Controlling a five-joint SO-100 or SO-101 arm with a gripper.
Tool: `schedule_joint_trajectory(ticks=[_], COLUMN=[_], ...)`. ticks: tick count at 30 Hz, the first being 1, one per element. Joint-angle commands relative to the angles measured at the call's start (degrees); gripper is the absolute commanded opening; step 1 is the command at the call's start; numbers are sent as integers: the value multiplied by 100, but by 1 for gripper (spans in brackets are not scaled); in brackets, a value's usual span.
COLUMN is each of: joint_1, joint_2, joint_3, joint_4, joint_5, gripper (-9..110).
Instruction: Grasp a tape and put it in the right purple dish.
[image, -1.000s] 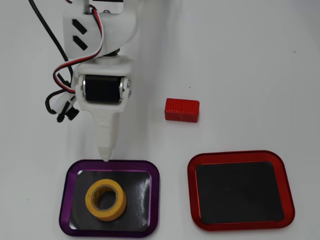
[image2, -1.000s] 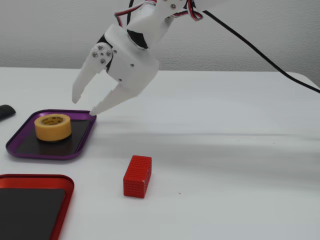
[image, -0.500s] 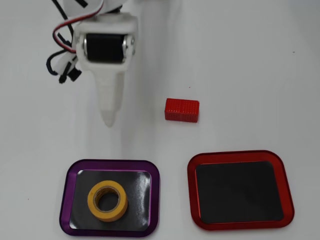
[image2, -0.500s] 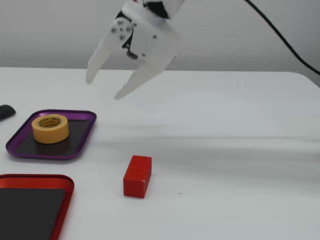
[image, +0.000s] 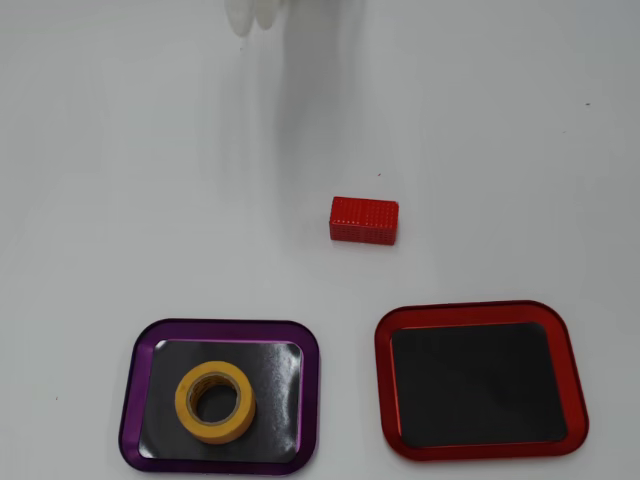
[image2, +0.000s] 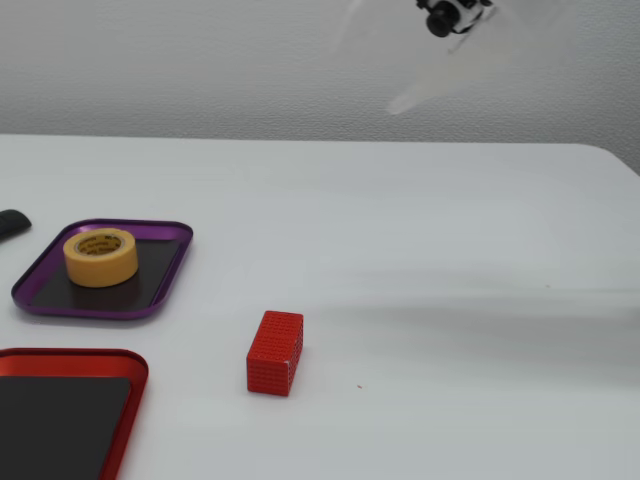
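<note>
The yellow tape (image: 214, 431) lies flat inside the purple dish (image: 127, 400) at the bottom left of the overhead view. The fixed view has the tape (image2: 100, 268) resting in the purple dish (image2: 90, 311) at the left. My gripper (image: 247, 18) is only a blurred white tip at the top edge of the overhead view. High in the fixed view the gripper (image2: 365, 75) is a motion-blurred shape, its two fingers spread apart with nothing between them, far above and to the right of the dish.
A red block (image: 364, 220) stands on the table's middle, also seen in the fixed view as the red block (image2: 275, 353). A red tray (image: 381, 380) with a dark inner surface sits beside the purple dish. A small dark object (image2: 8, 223) pokes in at the left edge.
The arm has lifted and drawn back from the purple dish's edge, almost out of both views. The tape stays in the dish; the block and trays have not moved.
</note>
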Motion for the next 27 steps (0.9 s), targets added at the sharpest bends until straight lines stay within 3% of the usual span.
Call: schedule_joint_trajectory(ticks=[1,12,23,27], joint_1=[-26,-26,-26,-369], joint_2=[1661,5458,5388,5388], joint_3=[1011,4412,5687,5687], joint_4=[18,984,844,853], joint_5=[0,53,70,70], gripper=[15,15,13,0])
